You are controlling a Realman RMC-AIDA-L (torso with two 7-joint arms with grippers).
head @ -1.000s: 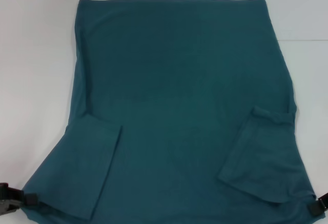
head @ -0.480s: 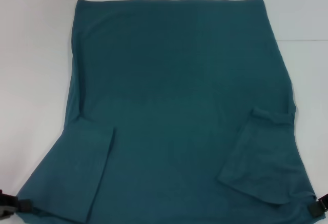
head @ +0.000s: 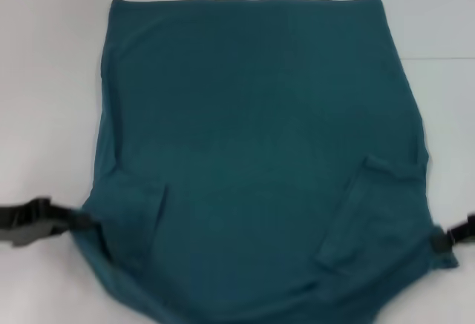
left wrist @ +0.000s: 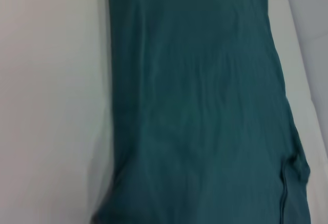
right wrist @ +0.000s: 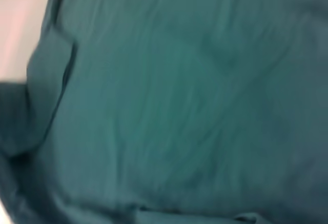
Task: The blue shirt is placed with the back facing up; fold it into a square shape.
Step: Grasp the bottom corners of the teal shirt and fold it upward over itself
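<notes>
The shirt (head: 252, 146) lies plain side up on the white table (head: 44, 79), both sleeves folded in. The left gripper (head: 74, 222) is closed on its near left edge and the right gripper (head: 436, 241) on its near right edge.

A plain white table surface (head: 52, 57) is filling the frame edges in the head view, showing along the top, down both sides and in the lower left corner. A faint straight seam (head: 438, 58) is running across the surface at the upper right of the frame. Light is falling evenly and softly, giving only weak shadows; in the left wrist view the same white surface (left wrist: 51, 101) is occupying the left part of the frame and a strip at the upper right.
</notes>
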